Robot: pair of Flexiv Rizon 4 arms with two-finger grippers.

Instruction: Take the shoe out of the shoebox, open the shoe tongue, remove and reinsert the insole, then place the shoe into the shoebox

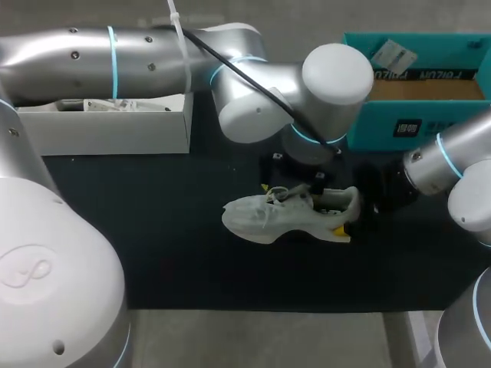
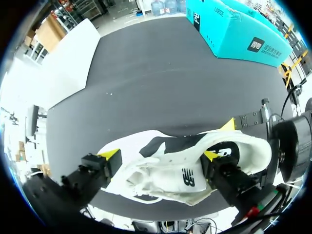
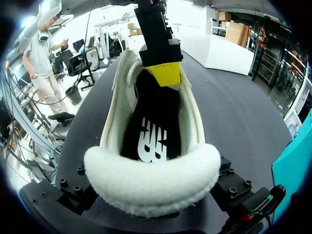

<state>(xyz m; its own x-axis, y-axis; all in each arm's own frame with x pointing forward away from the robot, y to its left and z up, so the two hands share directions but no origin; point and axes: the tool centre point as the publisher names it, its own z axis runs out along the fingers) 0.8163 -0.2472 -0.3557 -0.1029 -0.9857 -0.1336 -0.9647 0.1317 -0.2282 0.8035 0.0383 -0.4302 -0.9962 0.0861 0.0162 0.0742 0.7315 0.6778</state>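
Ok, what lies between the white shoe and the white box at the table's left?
Nothing: in the head view only bare black mat separates the shoe from the white box.

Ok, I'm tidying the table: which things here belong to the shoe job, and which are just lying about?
Job in hand: white shoe, black insole inside it, teal shoebox.
Lying about: white box on the robot's left.
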